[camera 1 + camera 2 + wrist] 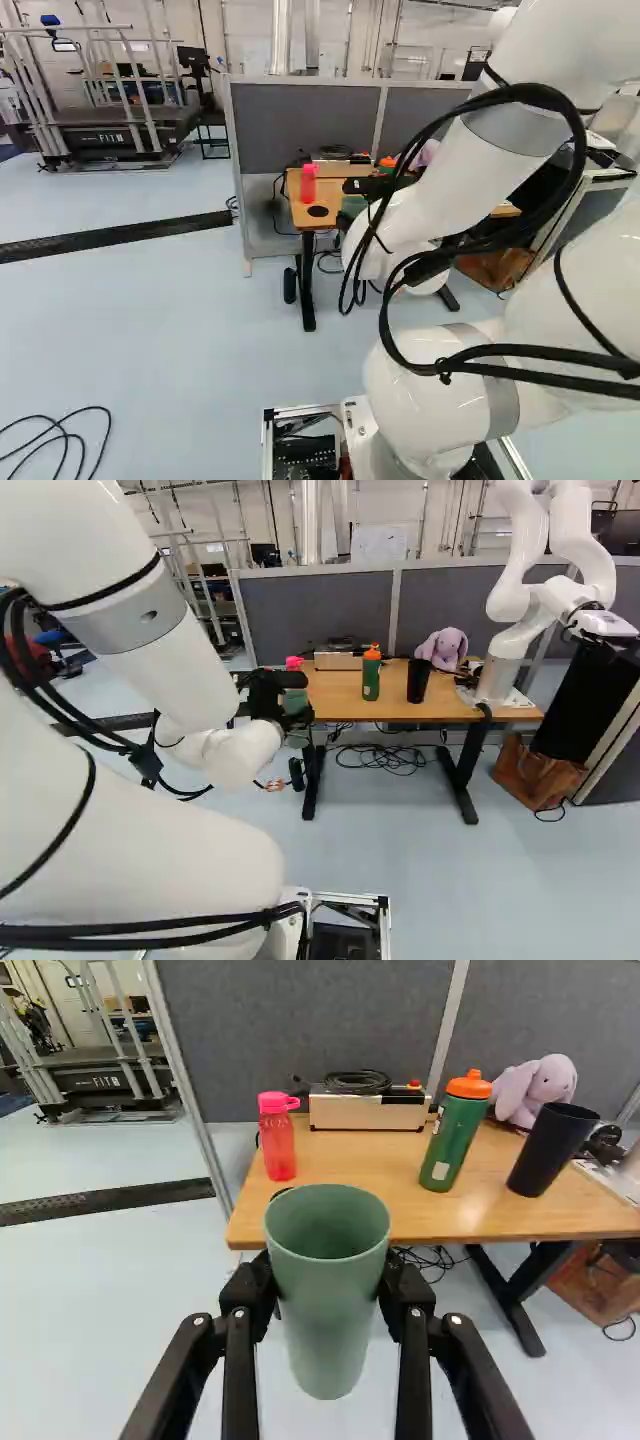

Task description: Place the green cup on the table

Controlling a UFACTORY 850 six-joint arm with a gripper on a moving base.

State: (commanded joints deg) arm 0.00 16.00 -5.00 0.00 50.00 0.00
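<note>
In the right base view my gripper [268, 692] is at the table's left end, with the pale green cup [296, 702] at its fingers. The wrist view shows the gripper [328, 1285] shut on the green cup [328, 1330], one finger on either side. The cup is open-topped and roughly upright, its rim overlapping the near edge of the wooden table [370, 1165] in that view. Its lower part shows against the floor, so it hangs in the air by the table's near left corner. The table surface directly behind the cup is partly hidden.
On the table stand a red bottle [279, 1145], a dark green bottle with orange lid [455, 1135], a black cup [550, 1150], a metal box [366, 1110] and a plush rabbit [537, 1090]. Another robot [510, 630] stands at the table's right end. Grey partitions [320, 615] rise behind.
</note>
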